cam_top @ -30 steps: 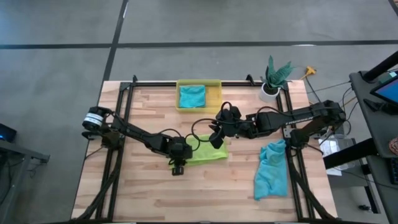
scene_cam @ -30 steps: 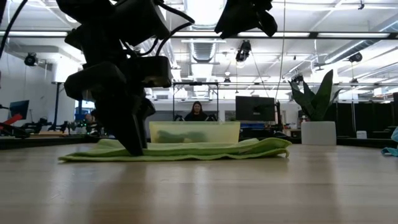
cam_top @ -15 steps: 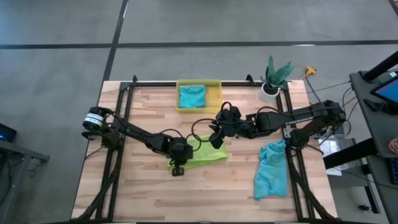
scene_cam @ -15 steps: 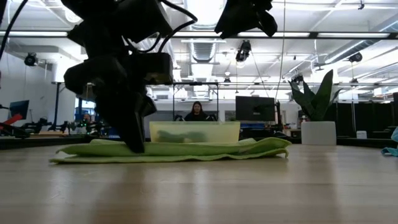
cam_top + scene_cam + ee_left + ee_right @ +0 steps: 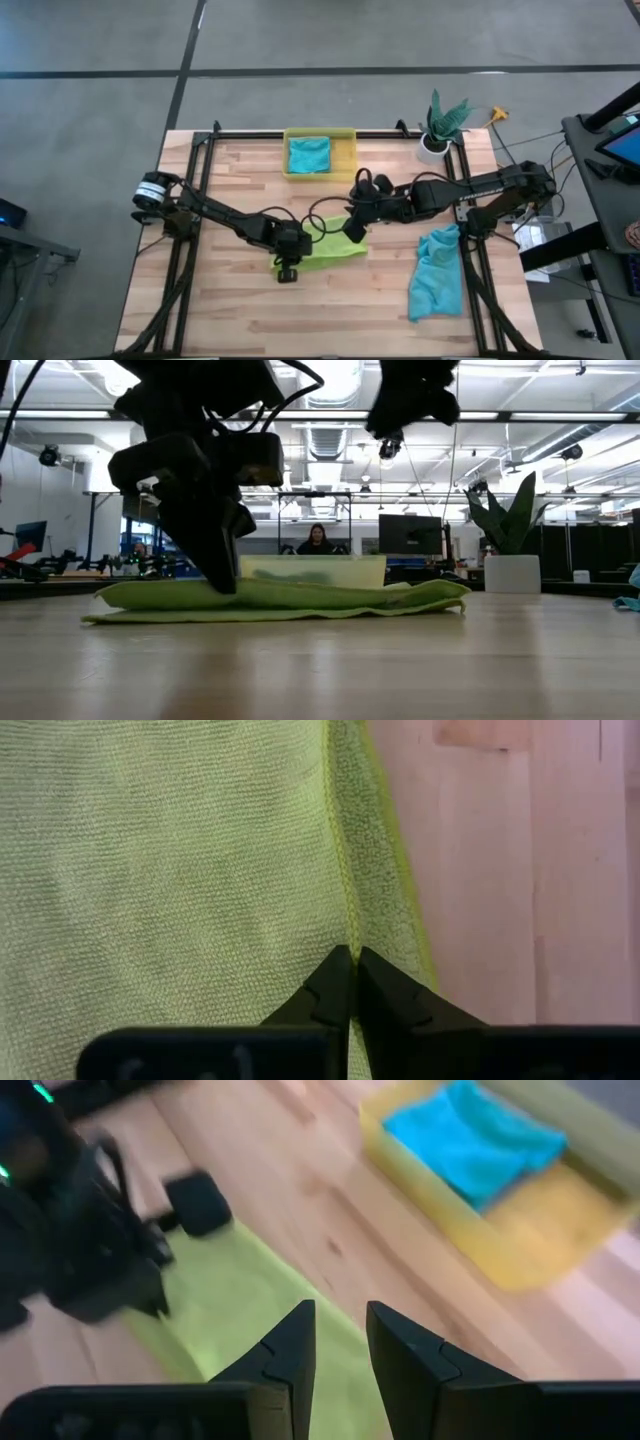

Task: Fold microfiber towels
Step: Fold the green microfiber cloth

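A lime green towel (image 5: 335, 250) lies folded in the middle of the table. In the low view (image 5: 330, 600) it shows as a flat band. My left gripper (image 5: 298, 251) is at its left end, shut on the top layer's edge, and that end is raised a little (image 5: 150, 592). My right gripper (image 5: 351, 232) hovers open above the towel's far right part, holding nothing (image 5: 340, 1335). One teal towel (image 5: 309, 154) lies in the yellow bin (image 5: 320, 131). Another teal towel (image 5: 437, 275) lies crumpled at the table's right edge. My left gripper pinches the hemmed edge (image 5: 343, 925) of the green towel's top layer between its two fingertips. The fingers slant down from the table's left side. That edge is lifted slightly, while the layer below (image 5: 395, 910) and the rest of the towel stay flat on the table.
The yellow bin (image 5: 520, 1260) stands at the far edge, just beyond the green towel. A potted plant (image 5: 437, 135) stands at the far right corner. Bare wood (image 5: 250, 310) stretches along the near side. A person sits far off in the room (image 5: 316, 540).
My left gripper has risen a little at the green towel's left end. The top layer there, flat a second ago, now stands lifted off the lower layer, which has stayed on the table. My right gripper has tipped downward over the towel.
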